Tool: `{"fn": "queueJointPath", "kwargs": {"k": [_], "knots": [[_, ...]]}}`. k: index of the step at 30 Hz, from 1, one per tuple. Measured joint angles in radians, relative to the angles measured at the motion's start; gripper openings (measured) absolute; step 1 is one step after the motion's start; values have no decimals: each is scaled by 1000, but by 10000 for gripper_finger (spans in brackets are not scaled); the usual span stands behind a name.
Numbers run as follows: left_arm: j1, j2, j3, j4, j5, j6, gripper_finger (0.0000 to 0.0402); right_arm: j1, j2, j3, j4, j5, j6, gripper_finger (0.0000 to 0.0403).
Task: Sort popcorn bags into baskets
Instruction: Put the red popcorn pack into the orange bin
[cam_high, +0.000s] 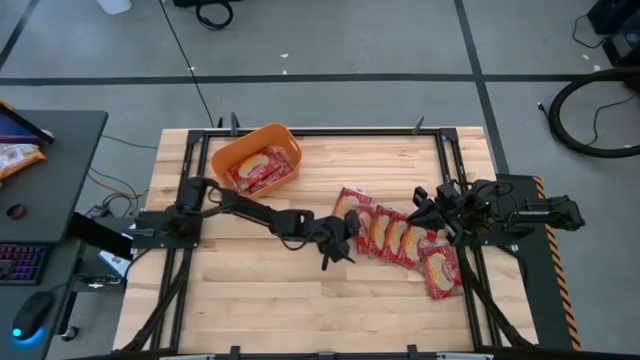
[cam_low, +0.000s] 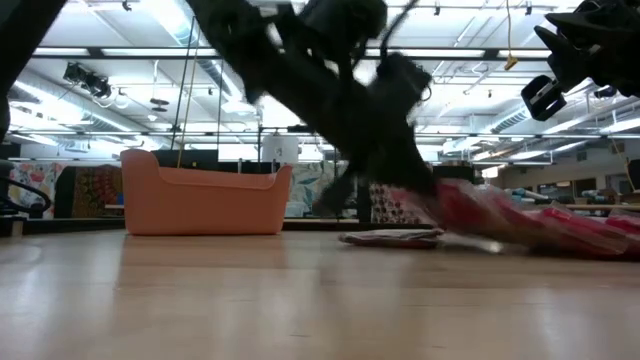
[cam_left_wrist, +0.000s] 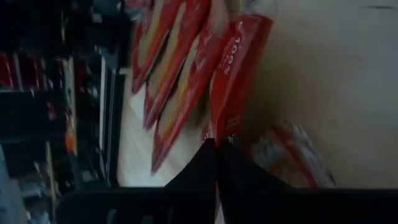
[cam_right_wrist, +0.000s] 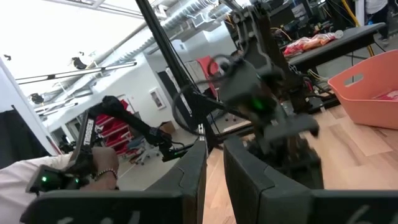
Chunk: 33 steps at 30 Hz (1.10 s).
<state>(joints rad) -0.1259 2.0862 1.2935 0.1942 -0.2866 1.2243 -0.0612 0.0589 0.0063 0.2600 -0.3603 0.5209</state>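
Several red popcorn bags (cam_high: 400, 238) lie overlapping in a row on the table's right half, one more (cam_high: 440, 272) nearer the near edge. The orange basket (cam_high: 285, 138) stands at the far left and holds a few red bags (cam_high: 262, 170). My left gripper (cam_high: 338, 245) reaches across to the row's left end and is shut on a bag (cam_left_wrist: 233, 74). My right gripper (cam_high: 425, 205) waits above the row's right end, its fingers (cam_right_wrist: 249, 180) a narrow gap apart and touching nothing. My left gripper pinches the red bag by its end edge (cam_left_wrist: 224, 127) between the two fingers, coming at a slant from the table's left side. That end is raised (cam_low: 465, 205); the bag slants down to the right onto the other bags.
A flat packet (cam_low: 390, 237) lies on the wood under the left gripper. Black frame rails (cam_high: 455, 160) run along the table's sides. The near half is bare wood (cam_high: 260, 300). A desk with a keyboard and a paler packet (cam_high: 15, 155) stands to the left. A person's arm (cam_right_wrist: 37, 171) shows beyond the table.
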Motion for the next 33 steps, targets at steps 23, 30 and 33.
{"fn": "queueJointPath", "kwargs": {"k": [23, 30, 33], "knots": [[14, -371, 2, -794, -889, -938, 1, 0, 0, 0, 0, 0, 0, 61], [102, -380, 2, -1161, -811, -1354, 1, 0, 0, 0, 0, 0, 0, 61], [152, -380, 1, -1267, -713, -1494, 1, 0, 0, 0, 1, 0, 0, 61]]}}
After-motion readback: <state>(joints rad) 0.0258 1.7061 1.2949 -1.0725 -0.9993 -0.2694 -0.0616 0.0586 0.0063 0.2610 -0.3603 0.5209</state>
